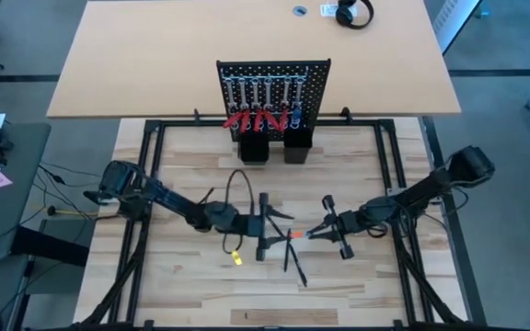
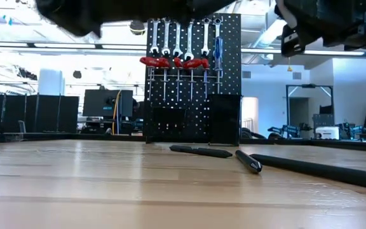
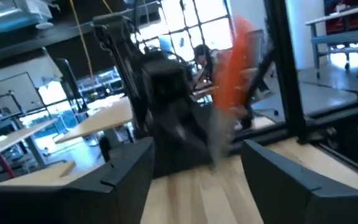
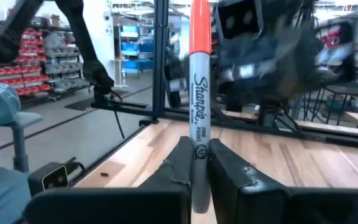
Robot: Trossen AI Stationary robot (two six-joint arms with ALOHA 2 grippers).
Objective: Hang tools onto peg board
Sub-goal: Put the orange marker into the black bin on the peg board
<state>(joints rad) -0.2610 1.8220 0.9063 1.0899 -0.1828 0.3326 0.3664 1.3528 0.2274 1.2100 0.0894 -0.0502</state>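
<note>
While high view only hints orange, R wrist view shows right gripper (image 4: pixel 199 163) pinching Sharpie marker (image 4: pixel 199 81); left gripper (image 3: pixel 194 177) spread.

From above we look straight down on the whole surface (image 1: pixel 357 294), and the peg board (image 1: pixel 273 87) stands at its far edge; the low view sits at surface height and faces that same peg board (image 2: pixel 192 76) across the planks, with the room behind. Each wrist camera looks forward, very near, past its own dark fingers (image 3: pixel 126 180), and each one sees the other arm across the middle.
</note>
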